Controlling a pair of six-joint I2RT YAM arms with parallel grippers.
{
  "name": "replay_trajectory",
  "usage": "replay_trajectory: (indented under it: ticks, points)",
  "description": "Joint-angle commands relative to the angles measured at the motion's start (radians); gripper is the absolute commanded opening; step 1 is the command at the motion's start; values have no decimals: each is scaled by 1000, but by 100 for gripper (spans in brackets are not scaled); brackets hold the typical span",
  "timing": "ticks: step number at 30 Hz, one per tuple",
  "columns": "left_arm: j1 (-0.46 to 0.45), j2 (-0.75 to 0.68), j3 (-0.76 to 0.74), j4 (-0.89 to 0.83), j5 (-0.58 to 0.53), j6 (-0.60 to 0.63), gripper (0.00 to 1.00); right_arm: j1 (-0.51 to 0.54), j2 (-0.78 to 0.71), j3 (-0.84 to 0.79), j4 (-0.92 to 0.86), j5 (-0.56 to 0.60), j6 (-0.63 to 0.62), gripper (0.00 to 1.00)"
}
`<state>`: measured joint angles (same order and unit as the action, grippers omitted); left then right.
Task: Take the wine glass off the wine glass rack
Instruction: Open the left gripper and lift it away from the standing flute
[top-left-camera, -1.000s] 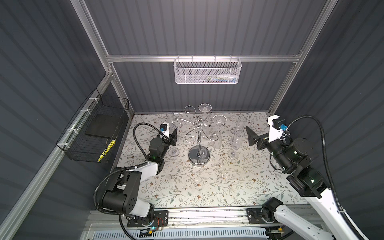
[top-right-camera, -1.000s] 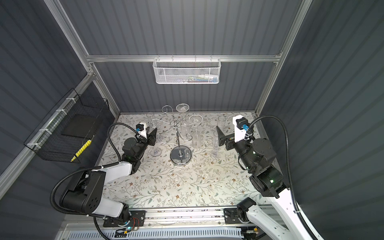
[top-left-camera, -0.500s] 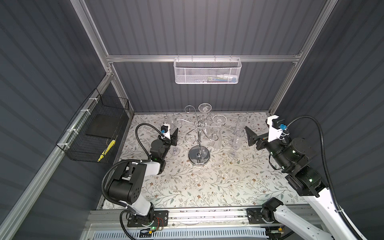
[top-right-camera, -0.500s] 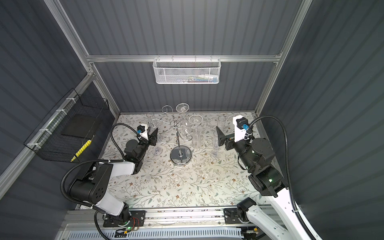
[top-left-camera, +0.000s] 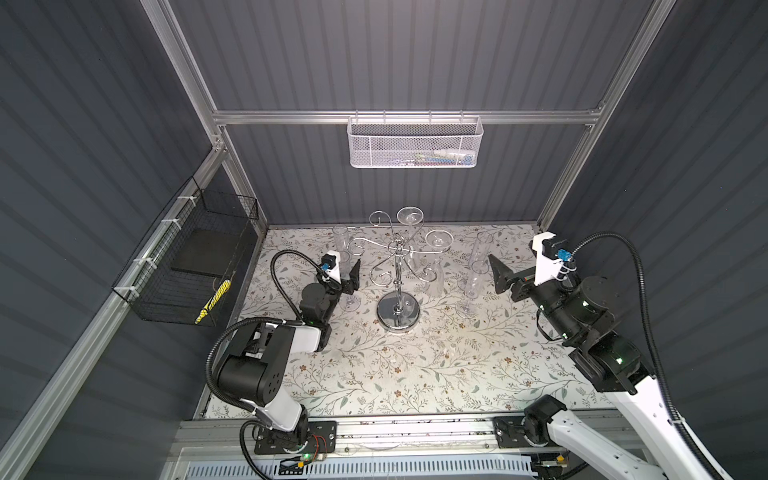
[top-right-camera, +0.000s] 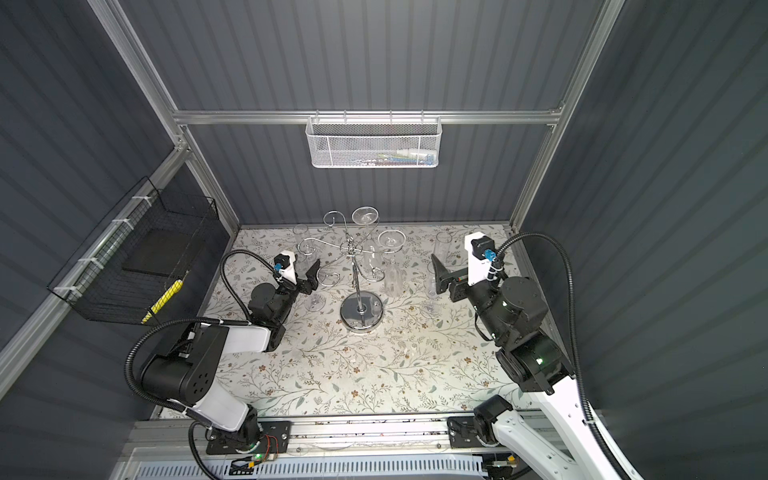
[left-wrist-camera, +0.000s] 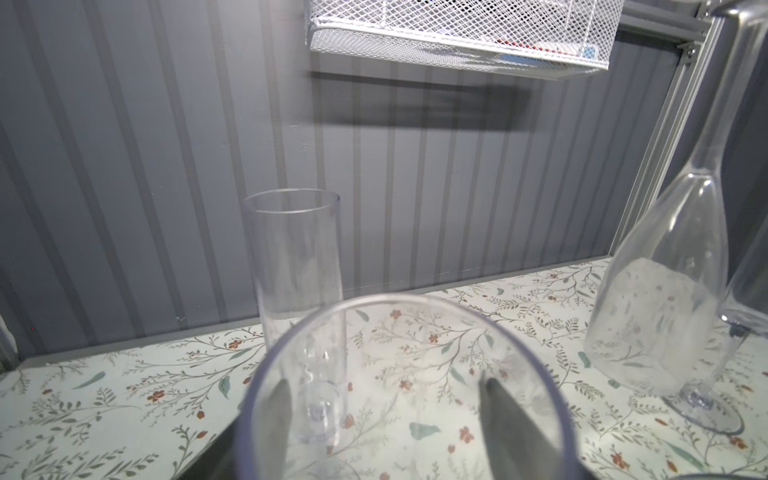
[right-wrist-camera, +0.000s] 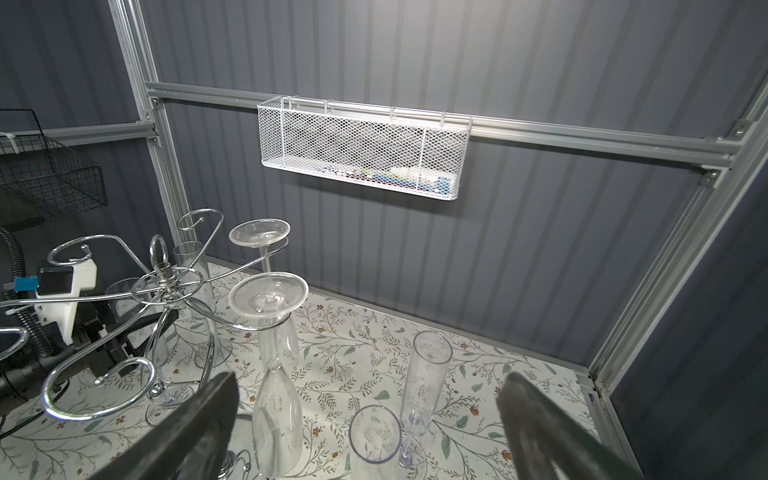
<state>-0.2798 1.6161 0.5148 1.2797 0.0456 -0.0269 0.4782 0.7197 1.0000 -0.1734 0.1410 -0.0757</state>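
Note:
The chrome wine glass rack (top-left-camera: 399, 286) stands mid-table on its disc base. Two wine glasses hang upside down from its arms, their feet up (top-left-camera: 410, 216) (top-left-camera: 438, 239); the right wrist view shows both (right-wrist-camera: 268, 296) (right-wrist-camera: 259, 232). A clear wine glass (top-left-camera: 349, 303) stands upright on the table left of the rack. My left gripper (top-left-camera: 347, 271) is open around its bowl, and the glass rim (left-wrist-camera: 407, 307) fills the left wrist view with both fingers (left-wrist-camera: 278, 415) seen through it. My right gripper (top-left-camera: 498, 274) hovers open right of the rack, holding nothing.
Upright flutes stand at back left (top-left-camera: 340, 239) and right of the rack (top-left-camera: 482, 249) (top-left-camera: 471, 286). A white mesh basket (top-left-camera: 415, 143) hangs on the back wall. A black wire basket (top-left-camera: 195, 266) hangs on the left wall. The floral table (top-left-camera: 415, 365) spreads toward the front rail.
My left gripper's jaws have spread wide and let go of the glass, which stands on the table. The left arm's elbow has shifted a little. The right arm has barely moved.

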Motion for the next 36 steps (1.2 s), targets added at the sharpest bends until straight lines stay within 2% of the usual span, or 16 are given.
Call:
replay_trajectory:
  ticks: [1,2,10,18,24,28,36]
  points:
    - [7,-32,-10,16,-14,13,96,-7,-12,-1,-1,-4,7,99]
    - [7,-47,-11,3,-15,15,100,-7,-12,1,-3,1,10,99]
    - [7,-191,-25,-129,-36,23,100,-12,3,46,-50,51,101,99]
    - [7,-403,-29,-370,-50,13,100,-12,44,107,-137,55,173,99]
    - [7,-581,-11,-617,-84,5,100,-13,63,128,-186,28,234,99]
    - [7,-687,27,-793,-91,-6,100,-13,112,191,-287,-29,307,99]
    - [7,-840,106,-1089,-89,-36,100,-39,165,235,-327,-200,478,99]
